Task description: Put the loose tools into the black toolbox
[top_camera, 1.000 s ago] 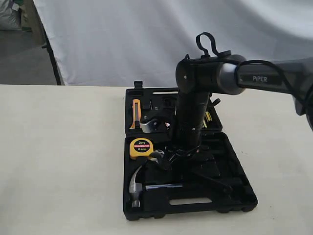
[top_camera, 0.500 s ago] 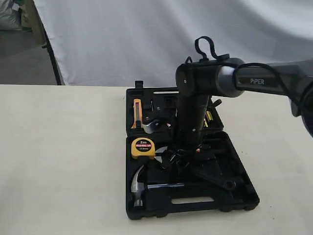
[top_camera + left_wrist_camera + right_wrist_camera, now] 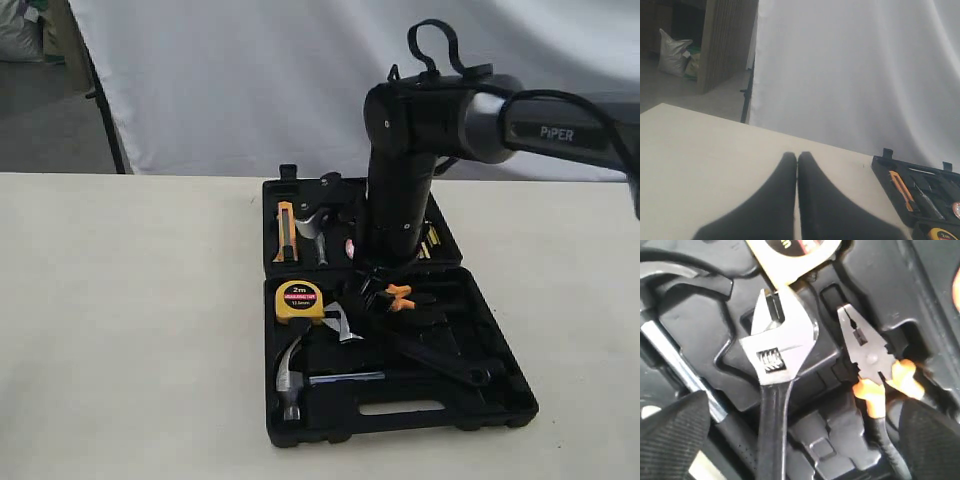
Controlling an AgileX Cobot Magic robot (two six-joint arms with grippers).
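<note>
The toolbox (image 3: 485,410) is black. The tape measure (image 3: 298,300) is yellow with a black-and-red label. The wrench (image 3: 779,357) is silver with a black handle, the pliers (image 3: 867,355) have orange handles, and the hammer (image 3: 290,378) has a steel-grey head.

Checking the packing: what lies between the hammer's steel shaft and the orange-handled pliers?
The adjustable wrench lies between the hammer shaft and the pliers, clearest in the right wrist view.
</note>
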